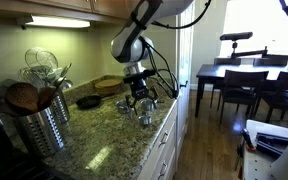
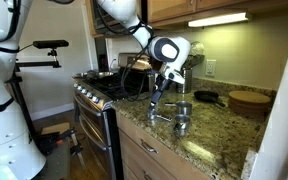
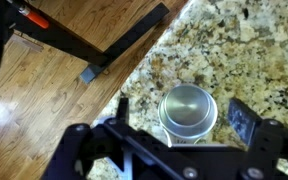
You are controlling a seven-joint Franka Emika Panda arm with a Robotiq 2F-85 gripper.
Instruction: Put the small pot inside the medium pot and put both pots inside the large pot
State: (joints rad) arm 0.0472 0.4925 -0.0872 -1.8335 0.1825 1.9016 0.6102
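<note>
We are hovering the gripper (image 3: 183,116) over the small pot (image 3: 188,108), the smallest of three shiny round silver metal pots. Its jaws are standing open, one finger on either side of the pot, gripping nothing. The small pot is sitting upright on the speckled granite counter (image 3: 254,50), close to the front edge, with the wooden floor (image 3: 44,90) showing just beyond.

In an exterior view the medium pot (image 2: 181,126), a somewhat wider shiny silver metal round pot, and the large pot (image 2: 182,108), the widest of the silver ones, are standing near each other and apart from the small one. At this size we are judging which is which, not seeing it plainly.

We are treating the edge as the main danger. If the fingers are closing off-centre, one pad will touch first and may shove the light pot toward the drop. The smooth curved wall may also be slipping out of the pads if we are pinching too high, and the fingers are not yet low enough. A tilted carry could catch the medium pot's rim and knock its close neighbour.
</note>
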